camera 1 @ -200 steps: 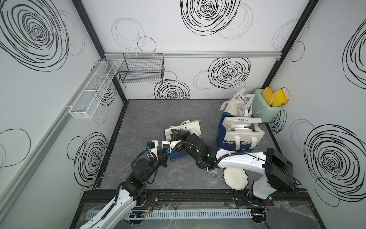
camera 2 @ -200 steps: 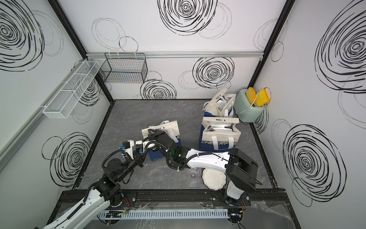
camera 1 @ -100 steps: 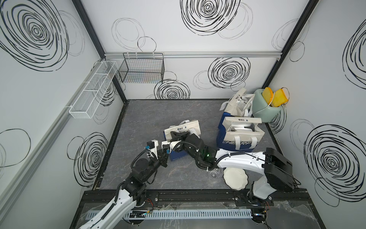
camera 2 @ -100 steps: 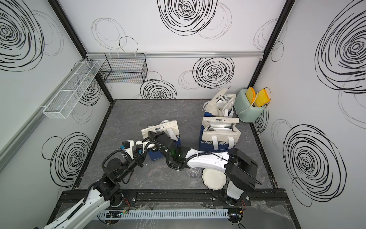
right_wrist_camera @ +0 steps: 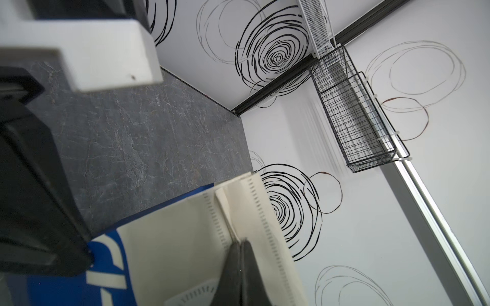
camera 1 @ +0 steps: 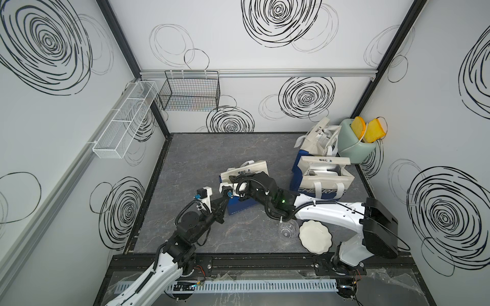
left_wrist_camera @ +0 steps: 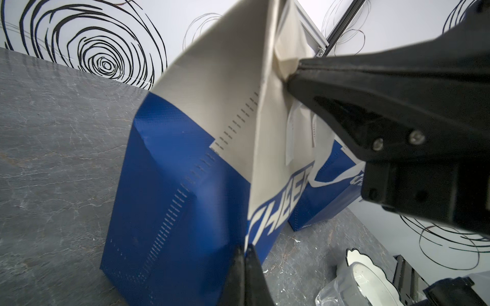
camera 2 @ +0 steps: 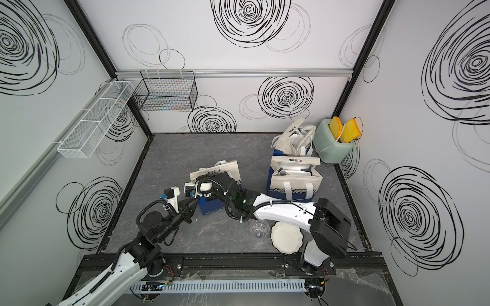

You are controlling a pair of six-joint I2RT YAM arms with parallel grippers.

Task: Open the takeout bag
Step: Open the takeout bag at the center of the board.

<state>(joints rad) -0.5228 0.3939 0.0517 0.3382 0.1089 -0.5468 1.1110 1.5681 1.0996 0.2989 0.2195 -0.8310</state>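
**A:** How do the claws stand at this moment?

**B:** The left claw (left_wrist_camera: 245, 255) is pressed together. As far as its wrist view shows, the front corner fold of the takeout bag (left_wrist_camera: 183, 185) goes in between its fingertips. The right claw (right_wrist_camera: 241, 245) is also pressed together, and it pinches the cream upper flap of the same bag. From the left wrist, its black tip (left_wrist_camera: 291, 79) bites into the cream material near the top.

**A:** What is different from one second ago?

**B:** The right claw was then a little spread, and now it is closed on the flap. The left claw was already closed. In both top views the bag and the two arms lie in the same places as before.

**A:** Where is the bag?

**B:** It stands on its blue base near the middle of the counter (camera 1: 185, 159), between the two claws. An open bag (camera 1: 322, 182) stands well apart from it at the right wall. A white plate (camera 1: 315, 235) and a clear cup (camera 1: 287, 229) lie near the front.

**A:** What can you not see?

**B:** In both top views the right arm (camera 2: 228, 188) covers the mouth of the bag, so I cannot tell how far it is open. The left wrist view cuts off the top of the bag. In the right wrist view, blurred parts of the left arm fill one side.
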